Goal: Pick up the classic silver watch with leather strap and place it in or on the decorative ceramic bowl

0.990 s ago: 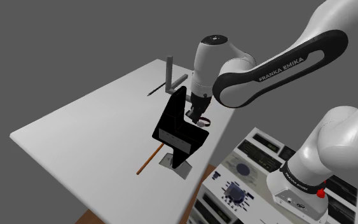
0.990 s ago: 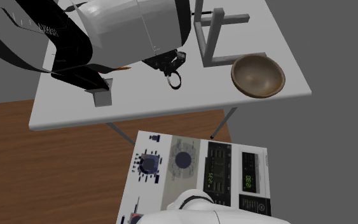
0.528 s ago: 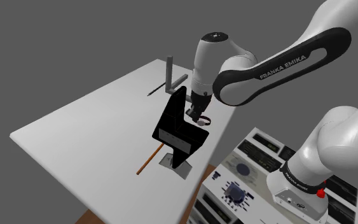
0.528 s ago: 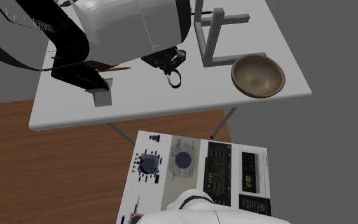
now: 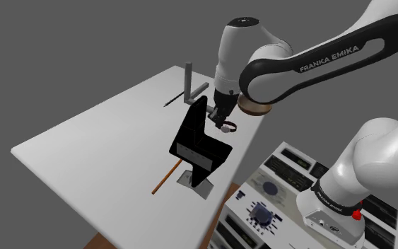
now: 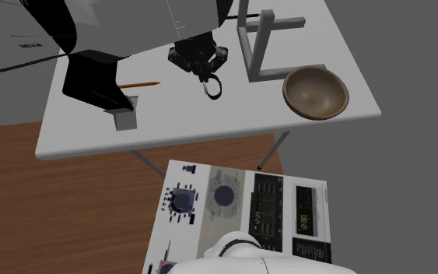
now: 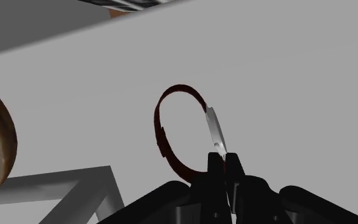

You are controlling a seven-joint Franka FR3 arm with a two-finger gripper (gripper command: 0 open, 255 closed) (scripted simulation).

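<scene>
White bench [image 6: 209,128] carries a brown bowl [image 6: 315,92] at the second exterior view's right. A grey angled frame [image 6: 260,43] stands near the bowl, between it and the hand in that view, and a black folded stand [image 5: 199,145] and a pencil [image 5: 165,178] lie on the hand's other side. Hand [image 7: 222,159] clenched on the watch [image 7: 171,127], fingertips pinching its silver case edge-on. Watch hangs just beneath the fingertips, its dark red-brown strap a closed loop on edge, long axis in line with the fingers, pointing toward the bench.
</scene>
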